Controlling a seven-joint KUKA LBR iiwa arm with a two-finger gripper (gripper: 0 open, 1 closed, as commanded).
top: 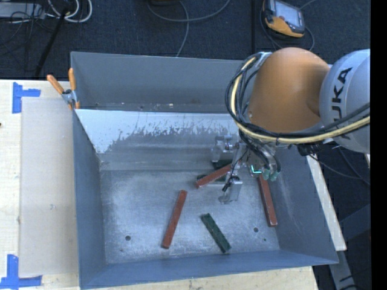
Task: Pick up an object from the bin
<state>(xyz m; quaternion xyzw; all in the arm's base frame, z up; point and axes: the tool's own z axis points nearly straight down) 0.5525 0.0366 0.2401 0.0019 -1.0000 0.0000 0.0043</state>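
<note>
Reddish-brown and flat-sided, a short stick (213,177) lies near the middle of the grey metal bin (139,156), its right end reaching in under your gripper (233,185) and its left end pointing toward the bin's left wall. Its long axis runs nearly left to right, slanting a little toward the back wall at the gripper's end, so the stick lies just left of the tool; whether the two touch, you cannot tell. Nor can you tell whether the gripper is clenched or released beneath the arm's orange cover (284,89) and looped cables. A second reddish-brown stick (268,201) lies just right of the gripper, along the foot of the right wall. A longer one (174,219) rests well apart on the scuffed, pale-dusted floor to the lower left, and a dark green stick (216,232) sits near the front wall. All four look rigid and straight-edged. The short stick seems the likely pick, and a grip across its narrow width looks the surer way
</note>
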